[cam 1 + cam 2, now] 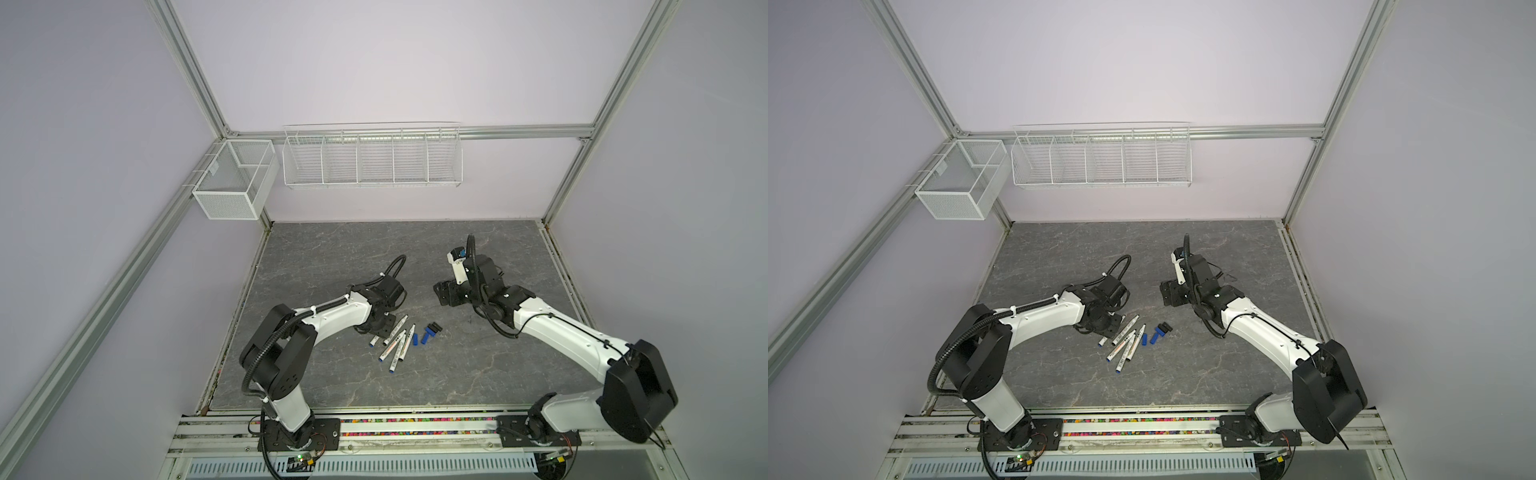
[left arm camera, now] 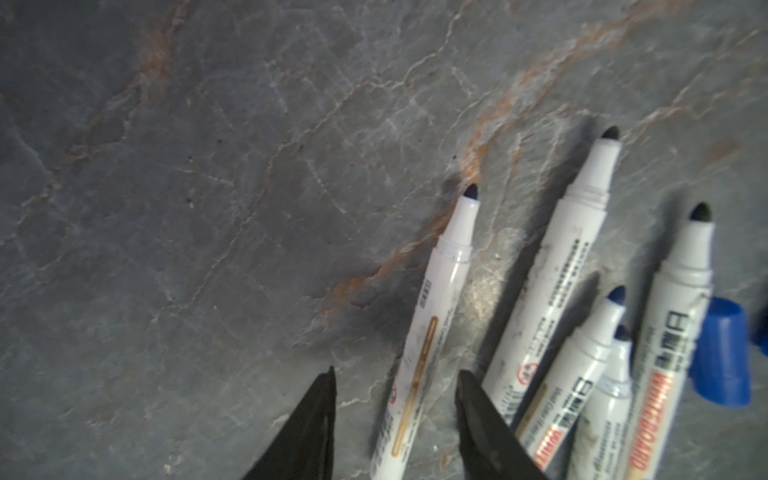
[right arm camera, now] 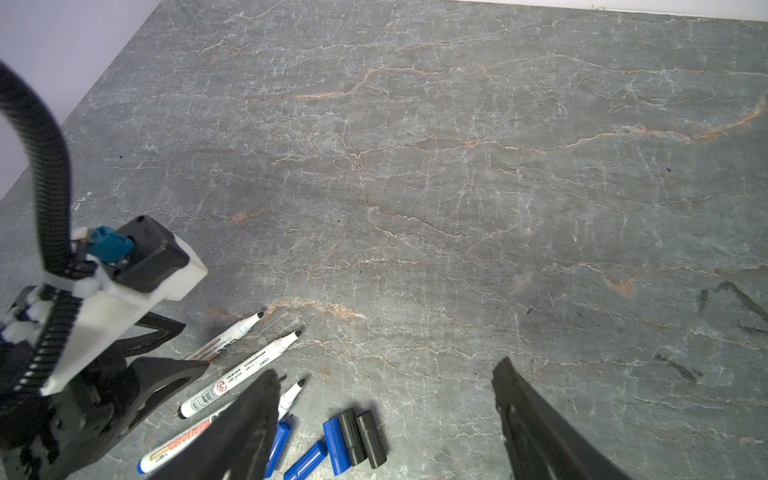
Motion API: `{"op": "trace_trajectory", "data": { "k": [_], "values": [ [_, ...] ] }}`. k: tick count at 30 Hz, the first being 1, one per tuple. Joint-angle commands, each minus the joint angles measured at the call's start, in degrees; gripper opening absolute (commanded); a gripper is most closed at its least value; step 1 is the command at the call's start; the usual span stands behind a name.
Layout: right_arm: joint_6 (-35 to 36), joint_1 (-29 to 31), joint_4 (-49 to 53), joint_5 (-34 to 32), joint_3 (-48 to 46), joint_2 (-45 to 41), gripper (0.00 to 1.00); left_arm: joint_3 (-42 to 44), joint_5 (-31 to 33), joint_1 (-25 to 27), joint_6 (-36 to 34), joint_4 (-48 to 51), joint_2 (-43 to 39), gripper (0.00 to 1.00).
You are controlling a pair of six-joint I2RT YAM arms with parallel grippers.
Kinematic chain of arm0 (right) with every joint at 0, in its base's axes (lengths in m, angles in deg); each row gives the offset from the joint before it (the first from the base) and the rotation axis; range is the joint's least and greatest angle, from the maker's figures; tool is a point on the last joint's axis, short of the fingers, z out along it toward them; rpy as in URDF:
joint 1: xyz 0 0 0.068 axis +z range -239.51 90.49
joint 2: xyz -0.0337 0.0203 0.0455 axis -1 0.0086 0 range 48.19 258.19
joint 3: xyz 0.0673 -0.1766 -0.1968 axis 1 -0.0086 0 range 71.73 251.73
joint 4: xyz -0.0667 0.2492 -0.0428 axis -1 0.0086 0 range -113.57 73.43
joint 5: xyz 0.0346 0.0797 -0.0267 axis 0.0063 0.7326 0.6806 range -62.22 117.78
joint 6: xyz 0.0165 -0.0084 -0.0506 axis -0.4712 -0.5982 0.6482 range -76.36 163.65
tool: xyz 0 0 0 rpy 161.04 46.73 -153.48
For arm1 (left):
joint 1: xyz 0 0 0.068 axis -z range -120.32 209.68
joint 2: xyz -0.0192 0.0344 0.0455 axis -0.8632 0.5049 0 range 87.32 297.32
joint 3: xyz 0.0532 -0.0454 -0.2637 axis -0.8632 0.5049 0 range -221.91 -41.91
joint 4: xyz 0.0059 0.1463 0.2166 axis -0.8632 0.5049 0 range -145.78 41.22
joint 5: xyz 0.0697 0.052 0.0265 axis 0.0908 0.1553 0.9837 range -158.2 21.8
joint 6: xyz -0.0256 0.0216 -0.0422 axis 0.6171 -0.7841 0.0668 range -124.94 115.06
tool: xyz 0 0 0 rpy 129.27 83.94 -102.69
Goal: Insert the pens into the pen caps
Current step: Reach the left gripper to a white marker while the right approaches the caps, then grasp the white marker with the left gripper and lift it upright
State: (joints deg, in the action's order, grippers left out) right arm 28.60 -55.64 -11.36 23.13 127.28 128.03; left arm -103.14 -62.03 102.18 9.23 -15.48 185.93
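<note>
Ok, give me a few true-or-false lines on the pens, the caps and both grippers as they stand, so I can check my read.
1. All five pens lie uncapped on the table. True.
2. The left gripper holds a pen in the air. False: its open jaws straddle the end pen, which lies on the table, with a gap on each side.
3. The two black caps lie side by side, right beside a blue cap. True.
4. The right gripper holds a cap. False: it is open and empty.
</note>
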Motion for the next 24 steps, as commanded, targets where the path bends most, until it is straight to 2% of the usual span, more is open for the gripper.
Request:
{"op": "trace_trajectory", "data": {
  "k": [1, 8, 12, 16, 19, 24],
  "values": [
    [-0.8, 0.4, 0.2, 0.1, -1.0, -1.6, 0.83, -2.2, 1.4, 0.0, -0.7, 3.2, 1.7, 0.41],
    [-0.7, 0.4, 0.5, -0.8, -1.3, -2.5, 0.83, -1.0, 0.5, 0.0, 0.7, 3.5, 3.5, 0.32],
    [-1.2, 0.4, 0.5, -0.5, -1.3, -2.6, 0.82, 0.2, -1.2, 0.0, 1.5, 2.4, 4.5, 0.22],
    [-2.3, 0.4, 0.1, -0.4, -1.3, -2.6, 0.82, 1.9, -1.8, -0.1, 2.9, -0.1, 4.3, 0.09],
    [-3.5, 0.4, -0.2, 0.2, -1.3, -2.4, 0.82, 3.4, -0.9, -0.1, 4.2, -3.0, 2.0, 0.0],
    [-5.8, 0.4, -2.5, 4.6, -2.1, -2.4, 0.84, 6.8, -0.2, -0.4, 7.2, -11.6, -8.6, 0.0]
  ]
}}
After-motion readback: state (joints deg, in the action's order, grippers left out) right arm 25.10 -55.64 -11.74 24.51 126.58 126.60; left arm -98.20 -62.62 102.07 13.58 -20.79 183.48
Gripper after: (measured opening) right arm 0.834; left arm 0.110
